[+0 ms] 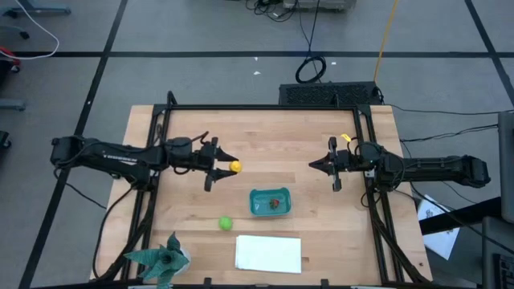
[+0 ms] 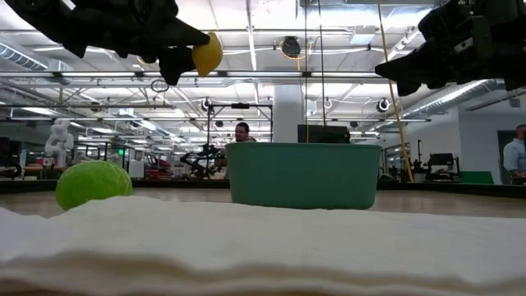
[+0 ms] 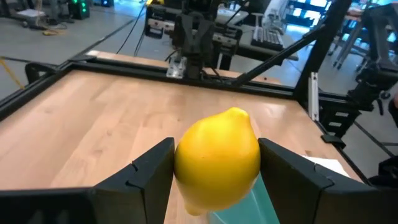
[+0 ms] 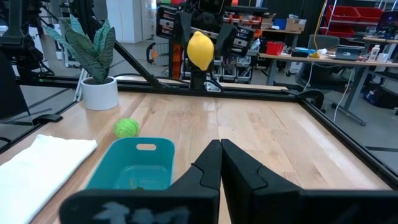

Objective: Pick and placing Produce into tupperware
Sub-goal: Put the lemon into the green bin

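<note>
lemon (image 1: 235,167) in left hand (image 1: 225,167), wooden table (image 1: 273,136)

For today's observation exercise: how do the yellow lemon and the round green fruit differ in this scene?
The lemon is yellow and pointed at one end; the green fruit is round and bright green. The lemon is held off the table in the left gripper, shut on it; the green fruit lies free on the table, beside the tupperware. Both are small pieces of produce still outside the tub.
</note>
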